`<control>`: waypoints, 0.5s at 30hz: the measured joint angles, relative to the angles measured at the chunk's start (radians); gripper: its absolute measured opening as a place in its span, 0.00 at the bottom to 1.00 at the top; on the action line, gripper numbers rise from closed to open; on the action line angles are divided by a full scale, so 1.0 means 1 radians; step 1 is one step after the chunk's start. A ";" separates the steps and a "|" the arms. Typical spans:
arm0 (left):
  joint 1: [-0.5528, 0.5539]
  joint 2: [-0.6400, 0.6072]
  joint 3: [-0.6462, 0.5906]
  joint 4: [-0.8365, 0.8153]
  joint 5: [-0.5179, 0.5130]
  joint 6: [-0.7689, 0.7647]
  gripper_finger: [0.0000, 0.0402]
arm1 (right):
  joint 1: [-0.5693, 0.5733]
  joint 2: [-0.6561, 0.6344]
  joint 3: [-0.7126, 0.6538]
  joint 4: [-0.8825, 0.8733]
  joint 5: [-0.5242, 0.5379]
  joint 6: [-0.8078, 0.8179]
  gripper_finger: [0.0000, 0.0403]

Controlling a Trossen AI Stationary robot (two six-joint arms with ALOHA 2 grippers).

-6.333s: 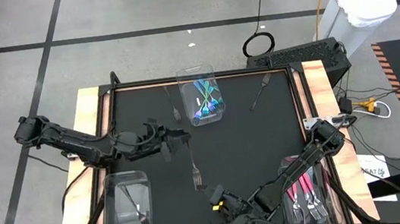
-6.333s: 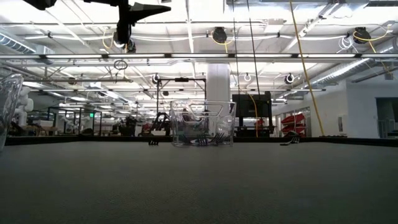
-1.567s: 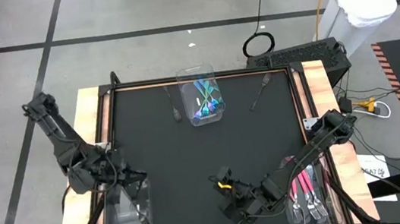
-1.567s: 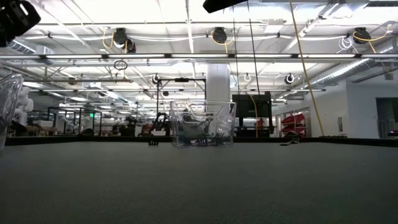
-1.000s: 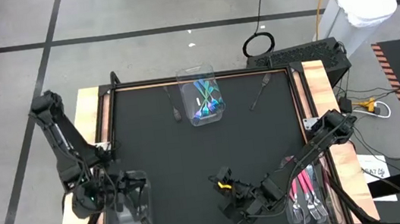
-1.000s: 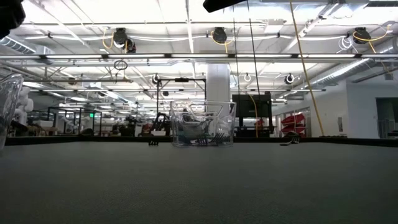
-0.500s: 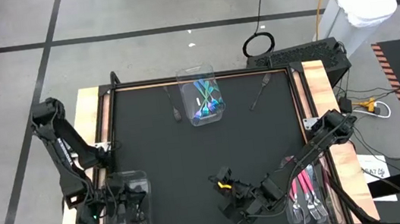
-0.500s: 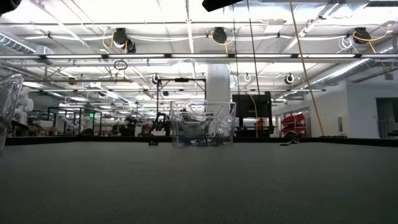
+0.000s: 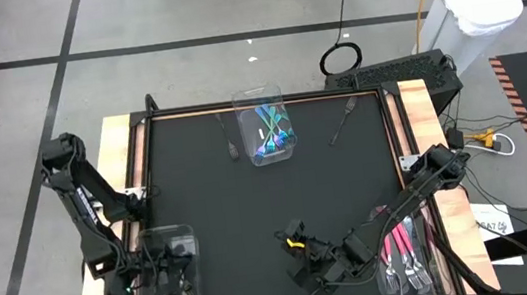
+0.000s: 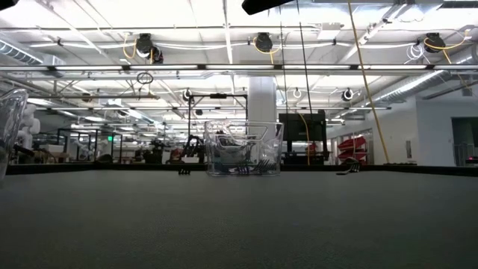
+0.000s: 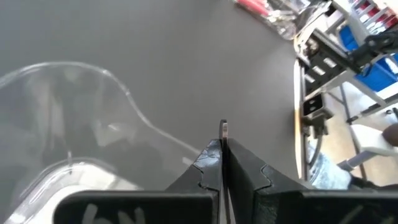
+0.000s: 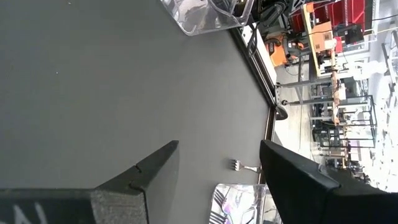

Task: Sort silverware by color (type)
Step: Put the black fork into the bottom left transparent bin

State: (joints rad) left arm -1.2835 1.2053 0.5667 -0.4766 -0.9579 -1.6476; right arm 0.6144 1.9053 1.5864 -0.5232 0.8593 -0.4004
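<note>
My left gripper point(image 9: 170, 276) hangs over the clear bin point(image 9: 186, 240) at the table's near left corner, shut on a thin grey utensil point(image 11: 223, 129). The bin's curved rim point(image 11: 124, 93) lies just under it in the left wrist view. My right gripper point(image 9: 293, 257) stands open above the mat at the near middle, nothing between its fingers point(image 12: 217, 149). One dark fork point(image 9: 231, 143) and another fork point(image 9: 343, 120) lie flat on the mat at the far side. My left gripper pinches the thin grey utensil between its two shut fingers. Only the utensil's narrow end point(image 11: 223, 127) shows, sticking out just past the fingertips; the rest is hidden by the gripper. The fingers slant downward over the bin, and the utensil is clear of the table.
A clear bin with teal and blue pieces point(image 9: 267, 132) stands at the far middle, also seen in the low view point(image 10: 243, 149). A bin with pink-handled pieces point(image 9: 402, 251) sits at the near right. The mat's middle point(image 9: 250, 200) is bare.
My left gripper has moved toward the table's near edge and down over the near-left bin, rolling its wrist, and has stayed shut on the utensil. It has nearly stopped in the last half second.
</note>
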 joint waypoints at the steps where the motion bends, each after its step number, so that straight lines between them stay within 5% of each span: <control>1: 0.000 0.002 0.000 -0.015 0.009 -0.012 0.03 | 0.000 0.000 0.000 0.000 0.000 0.000 0.54; 15: 0.000 0.005 0.000 -0.117 0.038 -0.100 0.05 | 0.000 0.000 0.000 0.000 0.000 0.000 0.54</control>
State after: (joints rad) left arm -1.2834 1.2099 0.5667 -0.5940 -0.9198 -1.7476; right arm 0.6140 1.9057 1.5864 -0.5236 0.8589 -0.4007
